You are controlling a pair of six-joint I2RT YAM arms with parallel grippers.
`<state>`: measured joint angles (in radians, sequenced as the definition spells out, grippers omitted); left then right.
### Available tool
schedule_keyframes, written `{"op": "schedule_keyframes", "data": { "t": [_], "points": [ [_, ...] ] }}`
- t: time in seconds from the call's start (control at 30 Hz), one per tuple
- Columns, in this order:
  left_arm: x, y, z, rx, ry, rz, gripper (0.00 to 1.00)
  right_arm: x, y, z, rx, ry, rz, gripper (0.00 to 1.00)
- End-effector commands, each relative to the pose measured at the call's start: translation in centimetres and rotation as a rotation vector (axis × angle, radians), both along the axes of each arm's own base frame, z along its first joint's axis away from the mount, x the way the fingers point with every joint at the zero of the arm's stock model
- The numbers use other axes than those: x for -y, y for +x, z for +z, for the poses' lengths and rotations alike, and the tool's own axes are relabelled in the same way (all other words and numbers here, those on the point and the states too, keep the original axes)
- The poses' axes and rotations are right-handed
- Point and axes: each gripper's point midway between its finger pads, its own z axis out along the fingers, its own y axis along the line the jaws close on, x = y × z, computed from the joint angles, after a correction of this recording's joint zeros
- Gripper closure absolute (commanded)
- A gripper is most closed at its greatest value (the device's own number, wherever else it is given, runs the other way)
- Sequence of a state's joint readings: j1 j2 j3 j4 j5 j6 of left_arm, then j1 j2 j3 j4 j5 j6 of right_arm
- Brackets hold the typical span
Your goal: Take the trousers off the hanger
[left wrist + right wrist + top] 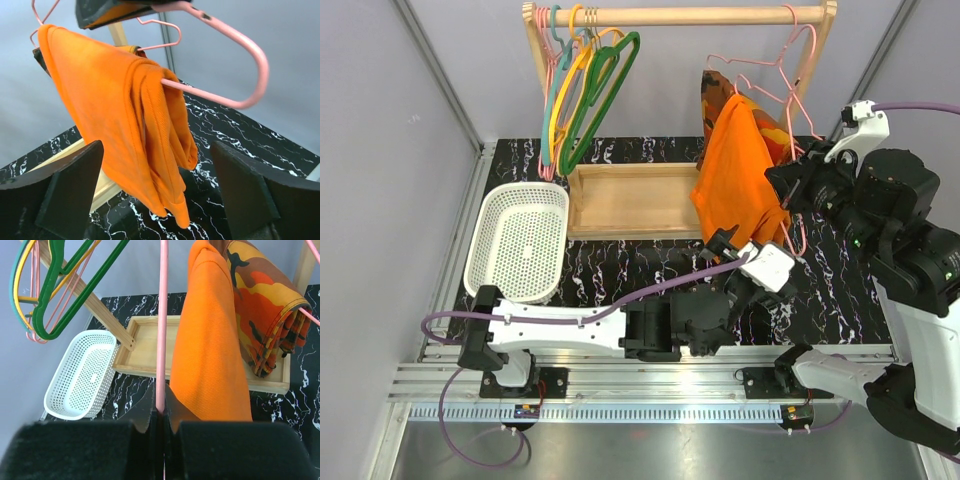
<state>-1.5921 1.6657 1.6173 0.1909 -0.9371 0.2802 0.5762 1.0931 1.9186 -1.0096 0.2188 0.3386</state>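
1. One white perforated basket at centre left of the top view, flat on the black marbled table.
2. Up and to its right, slung on the wooden rail: a bunch of green, yellow, teal and pink hangers, all bare.
3. Below that bunch, at centre: a shallow wooden tray.
4. Right of centre, low in the frame: the left gripper, spread wide and gripping nothing. In its own wrist view, one black finger at lower left and the other at lower right, with the cloth's hanging end between them and apart from both.
5. Just above that claw: the trousers, plain orange, folded over the lower bar of the hanger, drooping before the tray's right end.
6. Close behind the trousers, toward upper right: a camouflage garment in orange, red and brown.
7. Farther right: the right gripper, clamped tight on the hanger's thin pink wire. In the right wrist view, that wire straight up from between the closed pads at bottom centre.
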Motion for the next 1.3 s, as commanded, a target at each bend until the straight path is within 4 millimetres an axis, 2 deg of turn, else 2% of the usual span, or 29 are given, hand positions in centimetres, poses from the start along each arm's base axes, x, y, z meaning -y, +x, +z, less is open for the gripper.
{"op": "schedule_keyframes", "data": {
  "t": [0.0, 0.13, 0.27, 0.4, 0.53, 0.67, 0.7, 0.8, 0.83, 0.9, 1.0, 1.13, 1.23, 1.27],
  "points": [
    [-1.7, 1.7, 4.4, -0.007, -0.156, 0.070, 0.11, 0.4, -1.6, 8.5, 0.255, 0.189, 0.024, 1.00],
    [-1.9, 3.1, 4.6, -0.006, -0.149, 0.096, 0.21, 0.3, -2.5, 9.1, 0.271, 0.216, 0.052, 1.00],
    [-1.8, 4.2, 4.6, -0.003, -0.145, 0.106, 0.22, -0.1, -2.7, 9.2, 0.270, 0.230, 0.078, 1.00],
    [-1.2, 4.2, 4.5, -0.005, -0.141, 0.101, 0.18, -0.7, -2.4, 8.9, 0.259, 0.227, 0.093, 1.00],
    [-0.8, 3.4, 3.8, -0.036, -0.133, 0.053, 0.12, 0.2, -1.6, 8.6, 0.258, 0.211, 0.027, 1.00],
    [-0.4, 2.4, 3.1, -0.071, -0.173, 0.003, 0.12, -0.1, -1.3, 8.5, 0.251, 0.210, 0.036, 1.00],
    [-0.3, 2.4, 3.1, -0.072, -0.179, 0.003, 0.15, -0.4, -1.4, 8.6, 0.253, 0.217, 0.053, 1.00],
    [-0.2, 3.2, 2.6, -0.073, -0.178, 0.060, 0.18, -0.5, -1.8, 9.0, 0.259, 0.234, 0.064, 1.00],
    [0.1, 3.5, 1.8, -0.081, -0.145, 0.063, 0.18, -0.3, -2.0, 9.3, 0.266, 0.239, 0.064, 1.00],
    [0.1, 3.6, 2.1, -0.088, -0.157, 0.073, 0.20, -0.1, -2.1, 9.4, 0.268, 0.234, 0.059, 1.00],
    [-0.6, 4.3, 2.1, -0.087, -0.160, 0.111, 0.28, 0.2, -2.7, 9.7, 0.279, 0.241, 0.063, 1.00],
    [-1.8, 6.6, 1.5, -0.090, -0.147, 0.180, 0.31, 0.0, -3.5, 10.2, 0.284, 0.272, 0.093, 1.00],
    [-2.2, 7.3, 1.4, -0.095, -0.155, 0.186, 0.31, -0.1, -4.2, 10.7, 0.290, 0.283, 0.116, 1.00],
    [-2.3, 7.3, 1.6, -0.087, -0.153, 0.185, 0.24, -0.1, -4.2, 10.6, 0.287, 0.285, 0.118, 1.00]
  ]
}}
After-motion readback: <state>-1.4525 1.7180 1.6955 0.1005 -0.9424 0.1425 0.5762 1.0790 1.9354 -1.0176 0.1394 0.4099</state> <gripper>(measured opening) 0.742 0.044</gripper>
